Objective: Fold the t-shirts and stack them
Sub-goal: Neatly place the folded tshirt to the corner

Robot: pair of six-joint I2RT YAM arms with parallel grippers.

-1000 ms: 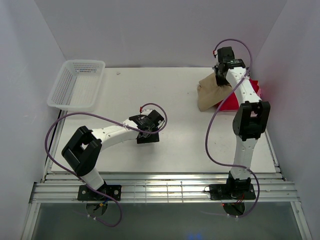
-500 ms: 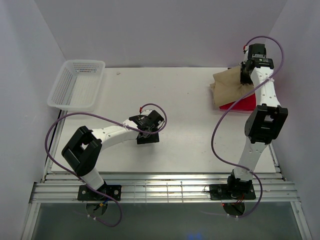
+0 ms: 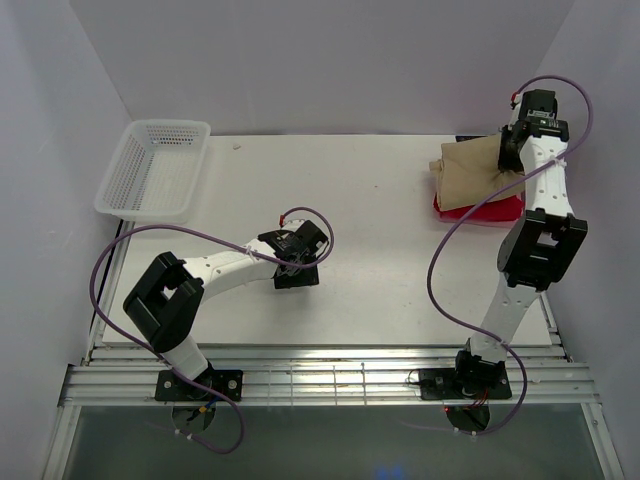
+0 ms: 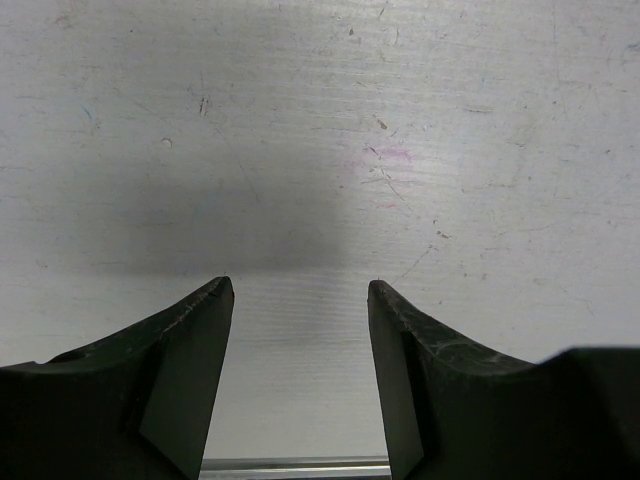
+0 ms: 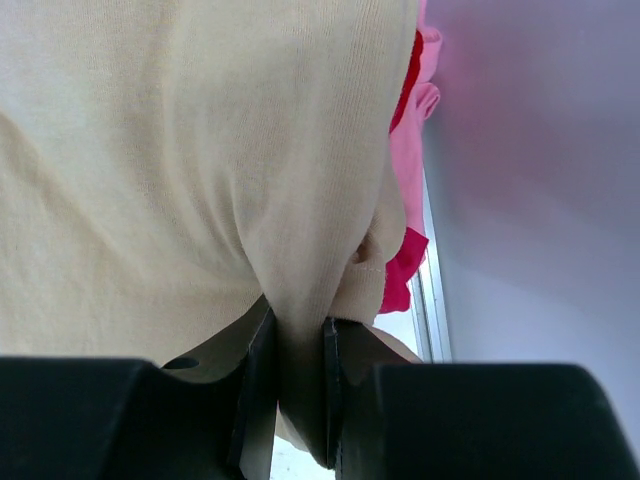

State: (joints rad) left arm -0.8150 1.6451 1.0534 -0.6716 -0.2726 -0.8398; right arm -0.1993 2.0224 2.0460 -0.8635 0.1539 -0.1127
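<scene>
The tan-beige t-shirt (image 3: 474, 172) lies folded over the red t-shirt (image 3: 484, 211) at the back right of the table. My right gripper (image 3: 511, 152) is shut on a bunched fold of the tan t-shirt (image 5: 200, 150), at its far right side. Red cloth (image 5: 404, 270) shows past the tan fold in the right wrist view. My left gripper (image 3: 297, 272) rests low over the bare table near the middle, open, with nothing between its fingers (image 4: 190, 350).
A white mesh basket (image 3: 152, 168) stands at the back left corner. The right wall (image 5: 540, 180) is close beside the shirts. The table's near rail (image 3: 320, 380) runs in front of both arm bases.
My right arm has swung right, dragging the tan t-shirt across so it now covers more of the red one. The left arm has not moved.
</scene>
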